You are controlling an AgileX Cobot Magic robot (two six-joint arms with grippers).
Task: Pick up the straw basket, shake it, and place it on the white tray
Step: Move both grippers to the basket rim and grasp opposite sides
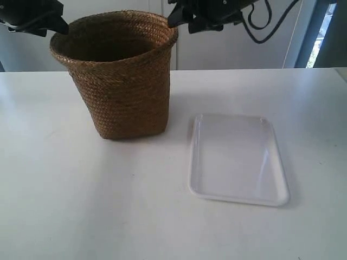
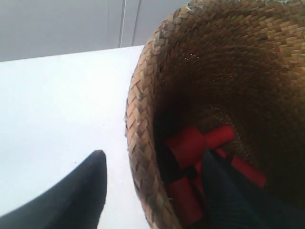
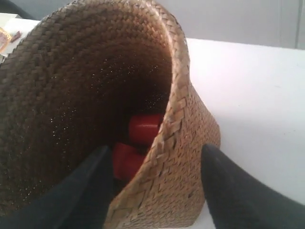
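The straw basket [image 1: 122, 81] stands upright on the white table, to the left of the white tray [image 1: 237, 160] in the exterior view, a short gap between them. Both grippers are at its rim. My left gripper [image 2: 152, 153] is open and straddles the woven rim [image 2: 140, 124], one finger outside and one inside. My right gripper [image 3: 156, 149] is open too, astride the opposite wall [image 3: 190, 124]. In the exterior view the arm at the left [image 1: 60, 27] and the arm at the right [image 1: 174, 21] flank the rim. Red cylindrical pieces [image 2: 190, 143] [image 3: 143, 126] lie in the basket's bottom.
The white table [image 1: 108, 206] runs under both objects. The tray holds nothing. A wall stands behind the table, and black cables [image 1: 260, 27] hang by the arm at the exterior view's right.
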